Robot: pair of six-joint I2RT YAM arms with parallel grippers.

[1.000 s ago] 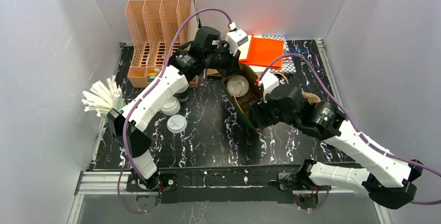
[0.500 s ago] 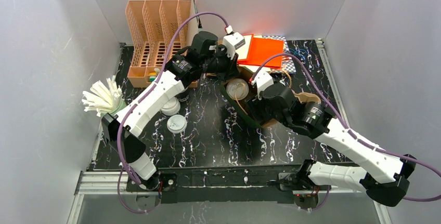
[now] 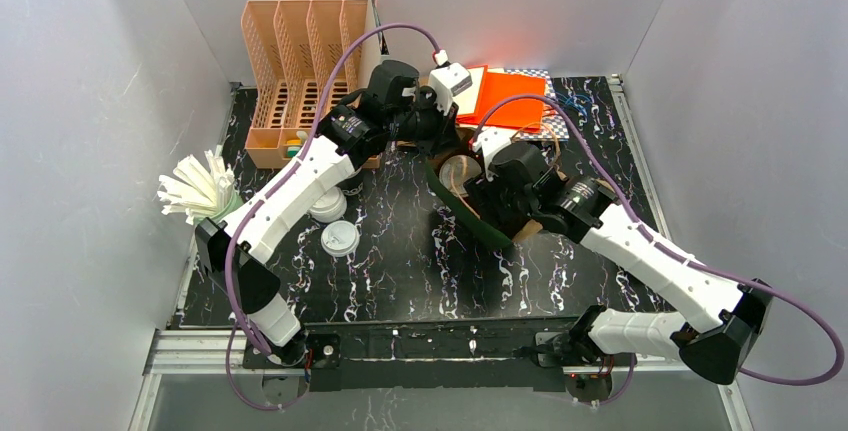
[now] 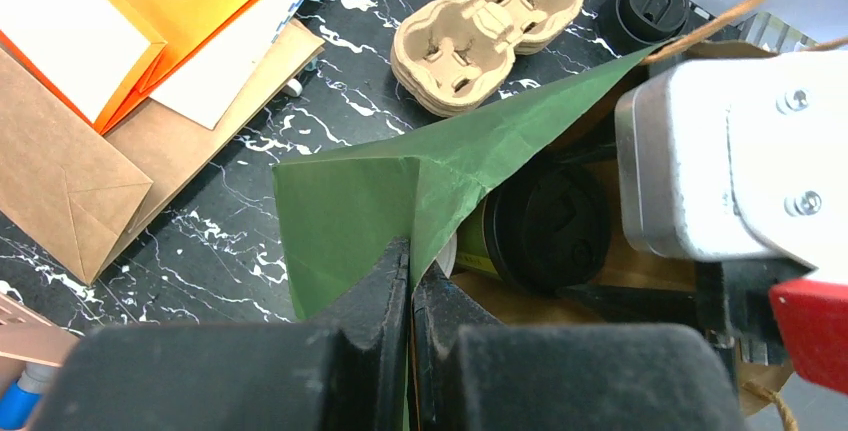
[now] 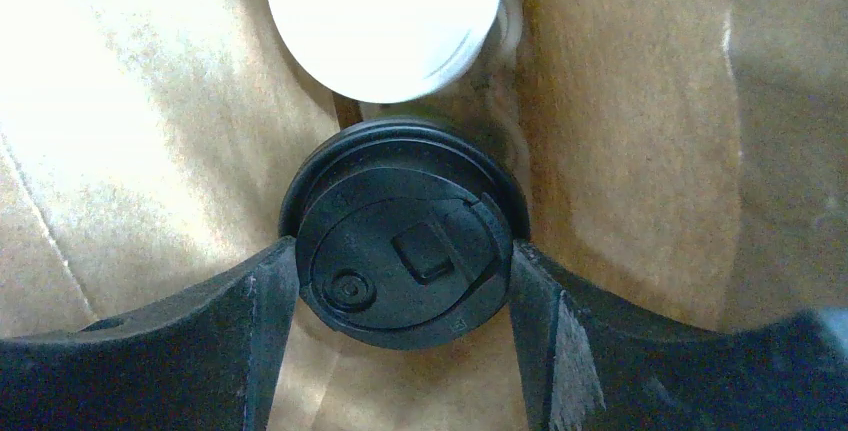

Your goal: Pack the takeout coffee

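Left gripper (image 4: 410, 281): pinches, fingers pressed together, the folded rim of the green paper bag with brown inside (image 4: 370, 191). Right gripper (image 5: 400, 276): reaches into the bag's mouth; clasps, jaws wide, the black-lidded disposable cup (image 5: 400, 246), one finger at 9 o'clock of the lid and one at 3 o'clock. White paper cup with round white plastic lid (image 5: 385, 21): stands inside the bag, just at 12 o'clock of the black lid; cannot tell whether the two touch. Bag: lies slightly toward 1 o'clock of centre on the black marbled table (image 3: 400, 251). Brown pulp two-cup carrier (image 4: 487, 26) and loose black lid (image 4: 651, 6): rest outside the bag, near its rim. Orange folders (image 3: 510, 96): at 12 o'clock. Peach slotted plastic rack (image 3: 300, 41): at 11 o'clock. Loose flat white lids (image 3: 340, 239): at 9 o'clock.
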